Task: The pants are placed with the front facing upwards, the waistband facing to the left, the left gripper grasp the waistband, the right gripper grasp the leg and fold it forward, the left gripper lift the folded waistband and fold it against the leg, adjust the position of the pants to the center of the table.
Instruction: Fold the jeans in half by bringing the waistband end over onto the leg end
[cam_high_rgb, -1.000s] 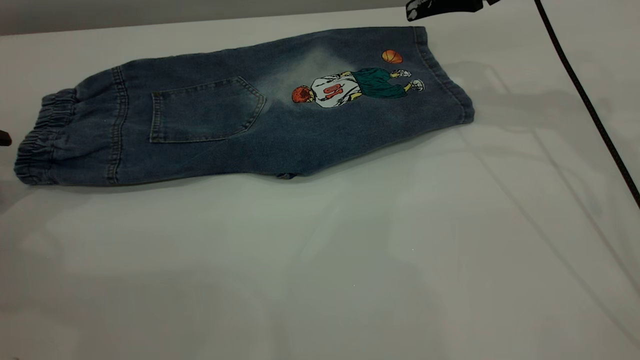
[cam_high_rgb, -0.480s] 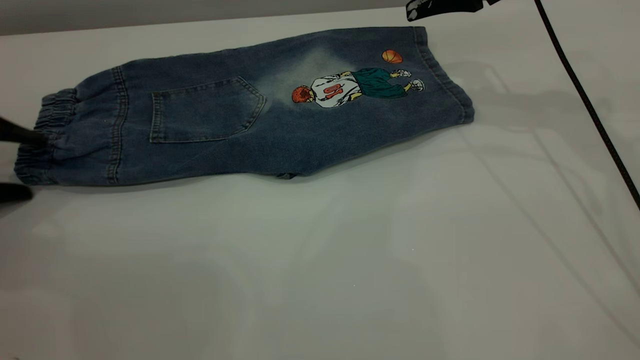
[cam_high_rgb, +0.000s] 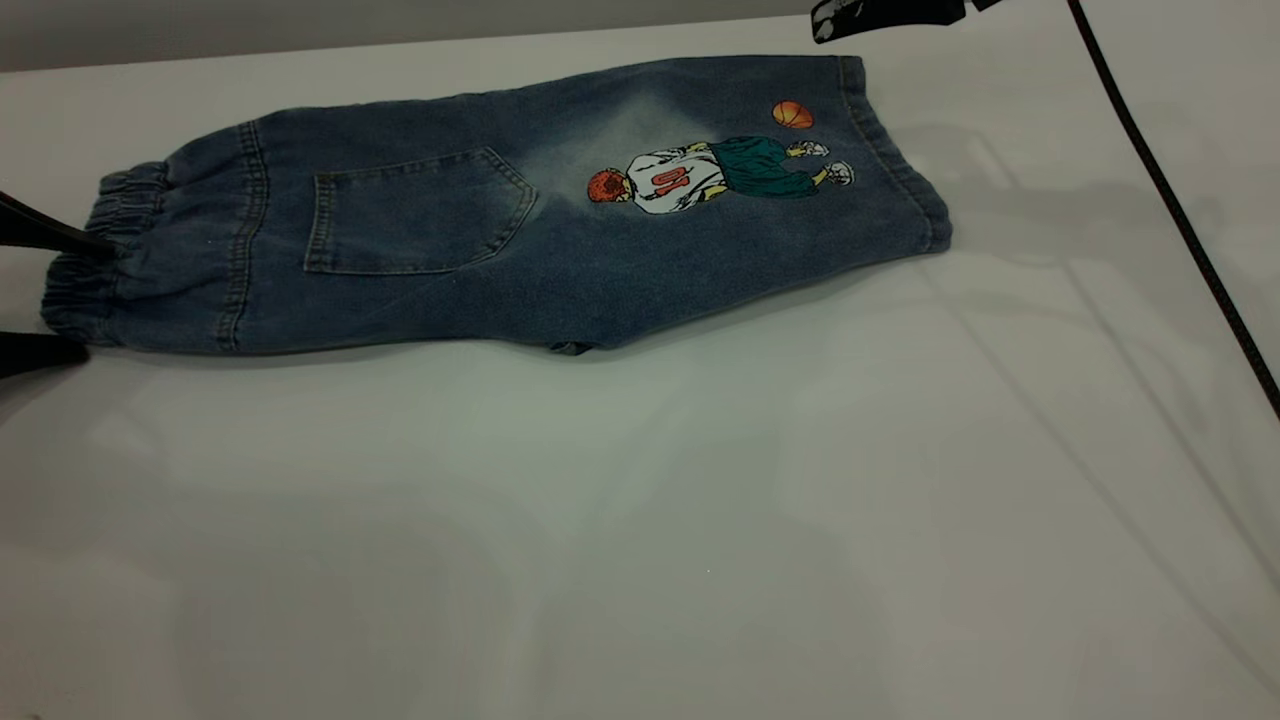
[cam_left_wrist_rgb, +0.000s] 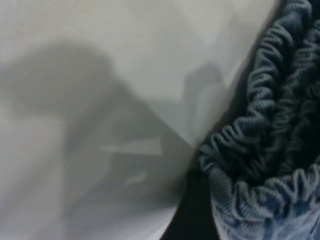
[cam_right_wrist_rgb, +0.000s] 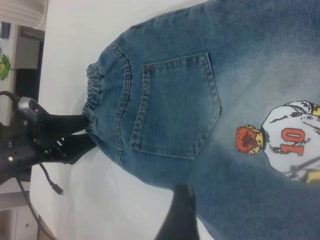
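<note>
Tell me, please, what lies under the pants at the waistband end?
The pants lie on the table. At the waistband, the left gripper straddles it, fingers apart; whether the lower finger reaches beneath the fabric is hidden.

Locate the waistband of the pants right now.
In the exterior view, the waistband lies at the table's left edge, between the open left gripper's two fingers.

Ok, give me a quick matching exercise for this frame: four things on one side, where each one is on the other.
1 waistband
2 patch pocket
3 orange ball print
4 right gripper

a beyond the hem cuff, far side
b between the left gripper's open jaws
c just inside the hem cuff
d between waistband and cartoon player

Pairs: 1-b, 2-d, 3-c, 4-a
</note>
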